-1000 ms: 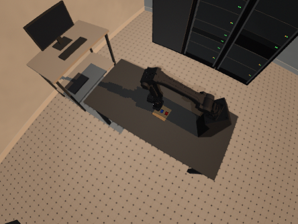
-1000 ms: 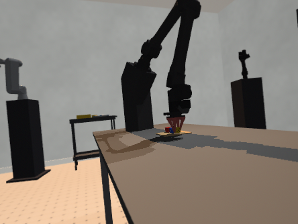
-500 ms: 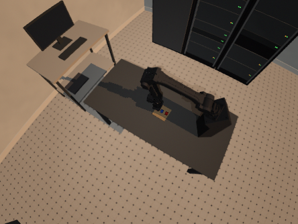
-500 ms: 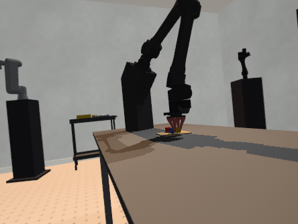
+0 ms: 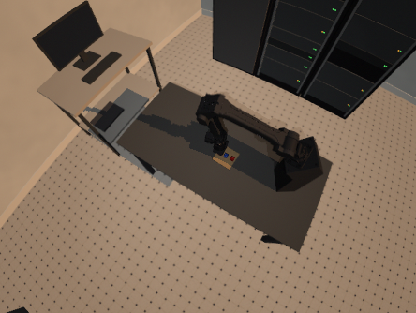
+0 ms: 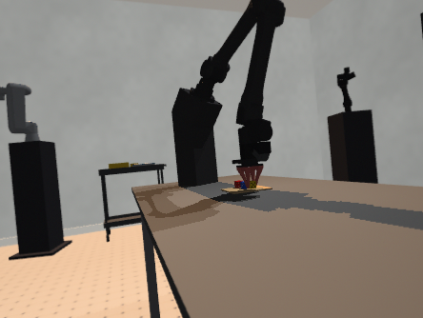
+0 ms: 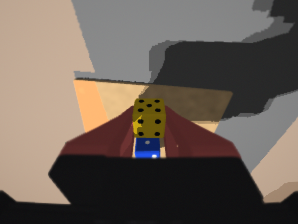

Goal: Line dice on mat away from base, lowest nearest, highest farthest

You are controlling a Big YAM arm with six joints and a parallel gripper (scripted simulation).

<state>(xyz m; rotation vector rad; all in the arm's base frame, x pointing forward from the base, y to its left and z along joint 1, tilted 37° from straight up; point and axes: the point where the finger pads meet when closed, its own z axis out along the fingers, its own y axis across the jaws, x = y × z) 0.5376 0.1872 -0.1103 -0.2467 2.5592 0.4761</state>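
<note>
top: high, distant, looking down | exterior: low, table-level — far | wrist: close; all share mat (image 5: 226, 160)

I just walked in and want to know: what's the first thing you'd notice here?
The big black robot arm bending down over the brown table. Its gripper, with dark red fingers, is pinching a yellow die over a small tan mat. A blue die sits just in front of it, and a red die lies nearby on the mat.
</note>
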